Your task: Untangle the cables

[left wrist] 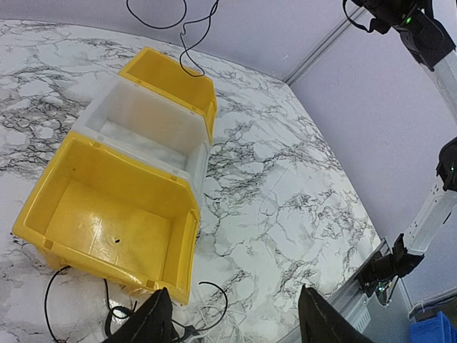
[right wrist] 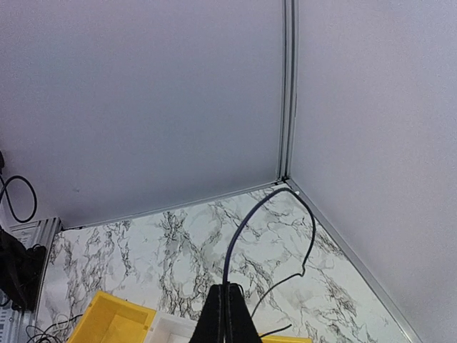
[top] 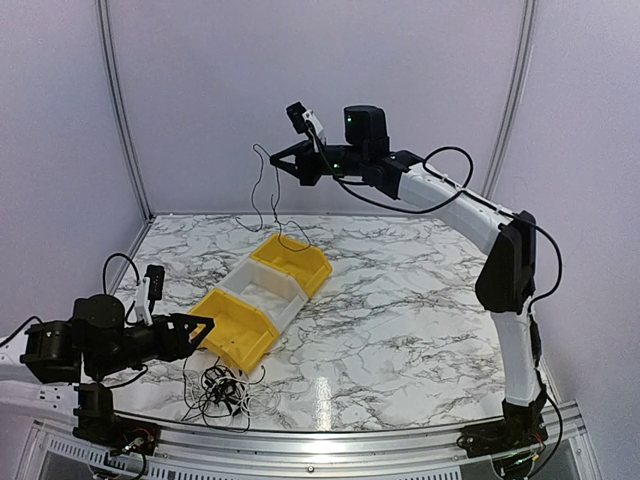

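Observation:
The cables (top: pixel 222 388) lie as a loose tangle of thin black and white cords at the table's near edge, in front of the near yellow bin (top: pixel 235 322). My left gripper (top: pixel 205 328) is open and empty just above and behind the tangle. The left wrist view shows the tangle (left wrist: pixel 196 321) between my spread fingers (left wrist: pixel 153 321). My right gripper (top: pixel 277 160) is raised high at the back and is shut on one thin black cable (top: pixel 276 205) that dangles towards the far yellow bin (top: pixel 292 262). In the right wrist view the cable (right wrist: pixel 236 236) arcs up from my shut gripper (right wrist: pixel 228 287).
Three bins stand in a diagonal row at mid-table: yellow (left wrist: pixel 107 214), white (left wrist: pixel 150 132), yellow (left wrist: pixel 171 78). The held cable's end (left wrist: pixel 187 50) hangs over the far bin. Walls enclose the back and sides. A metal rail (top: pixel 330 440) runs along the table's near edge.

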`<action>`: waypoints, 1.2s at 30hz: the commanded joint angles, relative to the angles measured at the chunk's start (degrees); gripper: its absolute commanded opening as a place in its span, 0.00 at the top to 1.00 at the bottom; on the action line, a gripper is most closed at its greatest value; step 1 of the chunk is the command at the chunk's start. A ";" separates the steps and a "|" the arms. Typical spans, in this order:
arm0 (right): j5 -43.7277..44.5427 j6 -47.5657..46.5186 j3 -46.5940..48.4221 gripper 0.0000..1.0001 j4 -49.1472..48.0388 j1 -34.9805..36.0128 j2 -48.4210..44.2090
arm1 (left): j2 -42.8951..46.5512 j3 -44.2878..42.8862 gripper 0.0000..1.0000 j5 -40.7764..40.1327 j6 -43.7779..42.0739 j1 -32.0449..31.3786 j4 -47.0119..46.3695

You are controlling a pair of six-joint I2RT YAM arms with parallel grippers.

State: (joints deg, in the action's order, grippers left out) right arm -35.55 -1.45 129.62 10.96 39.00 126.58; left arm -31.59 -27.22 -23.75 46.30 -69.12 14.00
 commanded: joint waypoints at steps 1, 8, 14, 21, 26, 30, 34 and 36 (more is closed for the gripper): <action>-0.78 1.19 2.39 1.00 -1.59 0.23 0.15 | 1.28 1.05 0.37 -1.73 1.27 -0.31 1.29; -1.53 3.78 3.99 1.00 -3.25 1.28 0.67 | 1.16 1.16 0.37 -2.30 1.55 -0.31 1.29; -1.96 4.27 3.80 1.00 -3.06 1.54 1.03 | 1.05 0.97 0.37 -2.53 1.33 -0.31 1.30; -2.74 5.03 3.60 1.00 -3.27 1.78 0.53 | 0.88 1.42 0.36 -2.53 1.40 -0.31 1.30; -2.68 4.83 2.18 1.00 -2.79 1.63 0.57 | 0.60 1.72 0.36 -2.79 1.68 -0.31 1.29; -2.34 5.24 1.03 1.00 -2.70 1.03 1.14 | 0.40 1.98 0.36 -2.95 1.96 -0.31 1.21; -1.77 5.67 0.33 1.00 -2.44 -0.26 2.33 | 0.36 2.41 0.36 -3.14 2.27 -0.31 0.95; -1.49 5.67 0.00 1.00 -2.28 -0.89 2.88 | 0.26 2.51 0.36 -3.23 2.46 -0.29 0.80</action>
State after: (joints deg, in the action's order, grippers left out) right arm -37.43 3.25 130.21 8.99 39.68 127.42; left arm -31.31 -25.43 -25.78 48.12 -69.12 14.66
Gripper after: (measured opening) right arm 0.014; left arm 0.640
